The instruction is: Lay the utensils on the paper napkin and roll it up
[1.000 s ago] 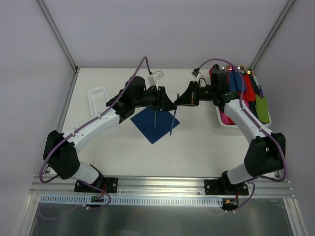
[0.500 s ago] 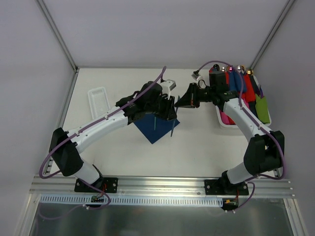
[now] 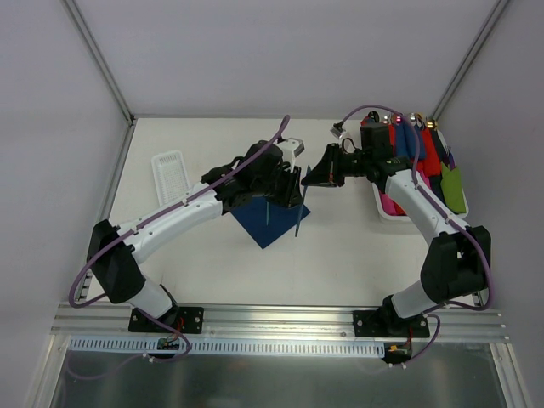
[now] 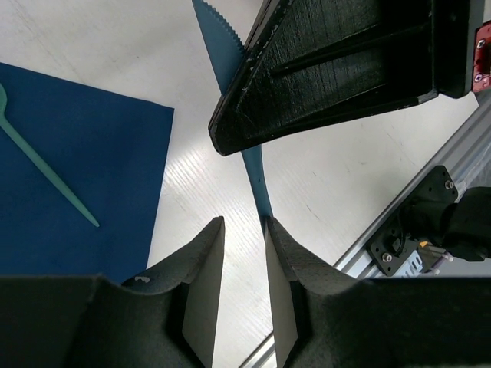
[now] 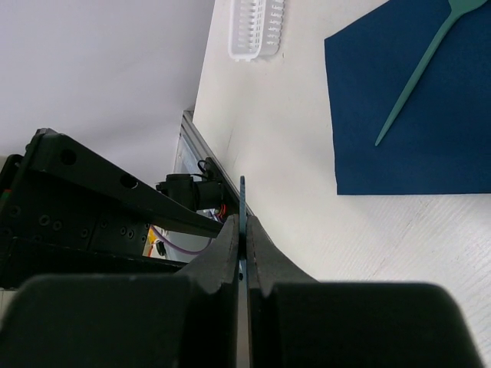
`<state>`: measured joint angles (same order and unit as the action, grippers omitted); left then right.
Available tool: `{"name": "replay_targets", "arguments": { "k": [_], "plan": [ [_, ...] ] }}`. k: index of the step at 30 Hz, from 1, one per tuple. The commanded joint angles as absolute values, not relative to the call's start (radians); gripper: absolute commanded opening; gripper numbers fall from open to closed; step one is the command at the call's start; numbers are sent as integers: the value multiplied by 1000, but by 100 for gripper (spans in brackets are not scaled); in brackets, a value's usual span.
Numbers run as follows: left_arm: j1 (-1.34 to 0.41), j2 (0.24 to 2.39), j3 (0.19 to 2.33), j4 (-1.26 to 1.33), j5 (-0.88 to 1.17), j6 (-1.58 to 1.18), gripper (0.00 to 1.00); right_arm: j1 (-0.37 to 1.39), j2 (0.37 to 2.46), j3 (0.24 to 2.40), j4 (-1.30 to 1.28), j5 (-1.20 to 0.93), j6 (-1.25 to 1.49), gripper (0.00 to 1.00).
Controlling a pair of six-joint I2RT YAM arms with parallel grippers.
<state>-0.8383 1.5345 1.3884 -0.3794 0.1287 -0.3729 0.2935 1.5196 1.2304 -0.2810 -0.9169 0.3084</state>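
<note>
The navy paper napkin (image 3: 270,219) lies flat mid-table with one teal utensil (image 3: 267,209) on it. My right gripper (image 3: 309,178) is shut on a teal serrated knife (image 3: 299,216) that hangs down over the napkin's right corner. In the right wrist view the knife (image 5: 242,195) is edge-on between the closed fingers, my gripper (image 5: 242,218) above the napkin (image 5: 406,123). My left gripper (image 3: 295,190) is open right beside the knife. In the left wrist view the knife's handle runs down to the inner side of my gripper's (image 4: 242,222) right fingertip (image 4: 278,238). The napkin (image 4: 77,169) and the utensil (image 4: 46,170) show at the left.
A white tray (image 3: 380,204) with red, blue, pink and green rolled bundles stands at the right edge. A small white basket (image 3: 170,174) sits at the left, also in the right wrist view (image 5: 257,27). The two grippers are very close together above the napkin's right corner.
My left gripper has come down a little, still right beside the hanging knife. The right gripper has stayed put, holding the knife.
</note>
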Motion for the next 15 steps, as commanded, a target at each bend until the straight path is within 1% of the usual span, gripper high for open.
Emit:
{"name": "replay_targets", "arguments": {
  "k": [1,15],
  "plan": [
    [-845,1545,1424,-402,124,-338,27,299,1494,1241,-270,-931,311,0],
    [-868,1586,1460,-402,170,-310,27,298,1509,1243,-272,-927,305,0]
  ]
}}
